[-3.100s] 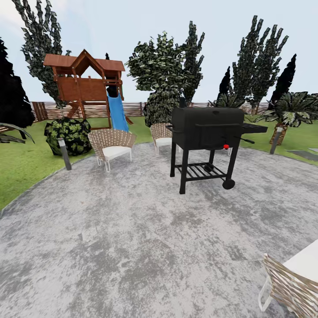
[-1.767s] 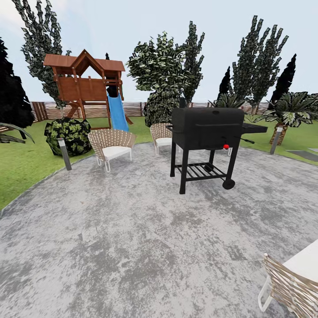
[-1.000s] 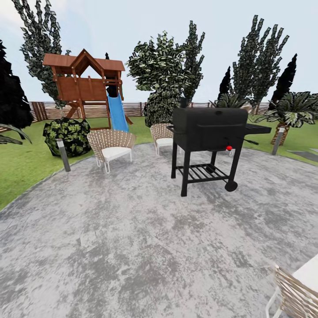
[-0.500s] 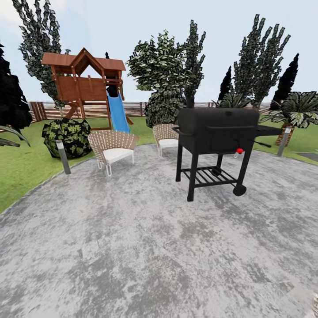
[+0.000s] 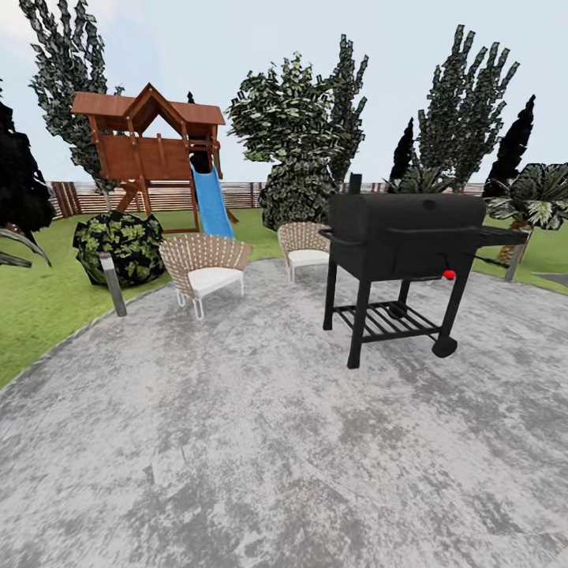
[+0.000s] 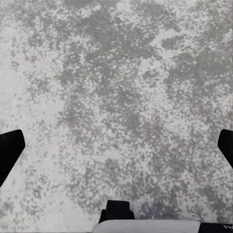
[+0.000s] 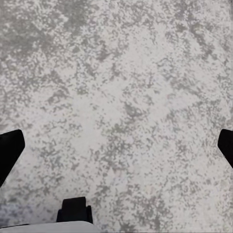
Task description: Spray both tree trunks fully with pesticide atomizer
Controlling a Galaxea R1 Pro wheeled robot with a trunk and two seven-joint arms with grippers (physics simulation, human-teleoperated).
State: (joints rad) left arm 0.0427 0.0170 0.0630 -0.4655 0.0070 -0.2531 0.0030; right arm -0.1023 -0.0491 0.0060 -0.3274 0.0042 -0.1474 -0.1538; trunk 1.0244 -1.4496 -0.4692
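I am in the garden, on grey stone paving (image 5: 268, 450) edged by green lawn (image 5: 39, 304) and a brown slat fence (image 5: 241, 193). The pesticide atomizer is out of view, and so are the two trees and their trunks. In the left wrist view my left gripper (image 6: 116, 150) hangs open over bare paving (image 6: 121, 82), its dark fingertips (image 6: 9, 153) far apart. The right wrist view has my right gripper (image 7: 116, 150) open too, above paving (image 7: 126, 87), with nothing between its fingers (image 7: 9, 148).
A black barbecue grill (image 5: 406, 237) on wheels stands ahead to the right. Two wicker chairs (image 5: 207, 264) (image 5: 306, 246) sit behind it, beside a low lamp post (image 5: 113, 282) and a bush (image 5: 120, 244). A wooden playhouse (image 5: 150, 150) with a blue slide (image 5: 211, 201) and dark conifers (image 5: 461, 110) stand beyond.
The whole head picture has shifted, so the camera has moved: the grill now sits further right and larger, and the wicker chair at the lower right has left the picture.
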